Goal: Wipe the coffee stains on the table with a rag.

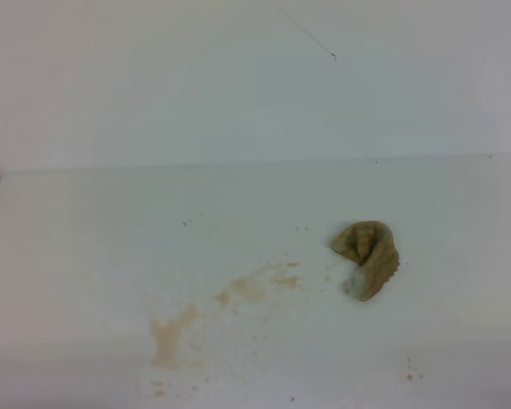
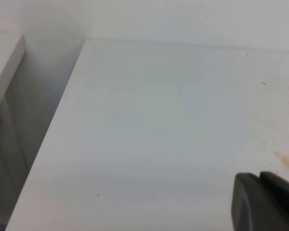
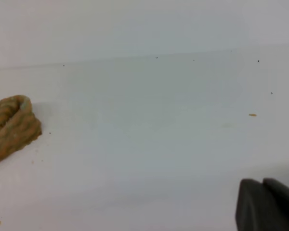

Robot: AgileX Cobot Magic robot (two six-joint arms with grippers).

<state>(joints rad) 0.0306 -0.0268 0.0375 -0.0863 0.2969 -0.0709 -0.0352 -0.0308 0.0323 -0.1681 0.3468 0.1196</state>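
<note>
Right gripper (image 3: 266,204), jaws together and holding nothing, sits at the near edge of its wrist view; the rag (image 3: 10,126) lies well apart from it, far to its left on the table (image 3: 149,139). Rag (image 1: 368,257) rests just right of the stains (image 1: 238,294), long axis running near-to-far. Right arm is judged the nearer; the left gripper (image 2: 265,202) shows only a dark corner, state indeterminable.

A plain white counter (image 1: 85,256) carries a crumpled tan rag (image 1: 368,257) right of centre, with pale orange-brown coffee stains (image 1: 238,290) smeared just left of it and trailing toward the near edge.
</note>
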